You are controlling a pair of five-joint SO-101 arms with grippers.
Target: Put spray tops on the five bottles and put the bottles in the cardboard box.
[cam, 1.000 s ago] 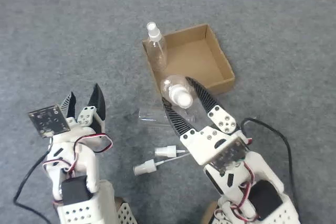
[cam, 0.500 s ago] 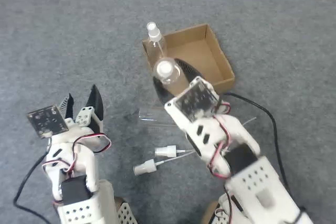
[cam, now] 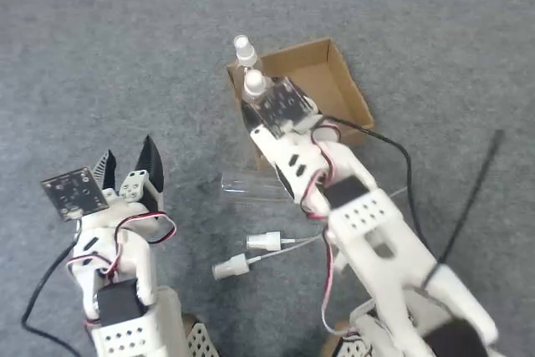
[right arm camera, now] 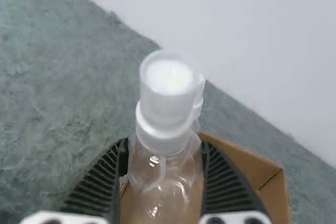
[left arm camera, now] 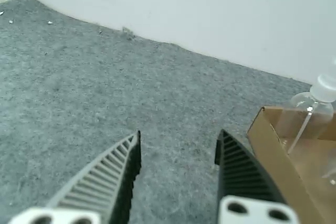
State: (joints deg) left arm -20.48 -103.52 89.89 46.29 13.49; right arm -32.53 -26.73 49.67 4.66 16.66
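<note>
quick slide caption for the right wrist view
Right gripper holds a capped spray bottle at the cardboard box.

White plastic arms (cam: 121, 277), black ribbed left gripper (left arm camera: 179, 141), red-black cables (cam: 150, 221).

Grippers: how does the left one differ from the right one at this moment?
The left gripper has open, empty jaws; the right gripper has jaws shut on a clear spray-topped bottle. The left gripper is over bare carpet; the right gripper is at the cardboard box. Both have black ribbed jaws.
</note>
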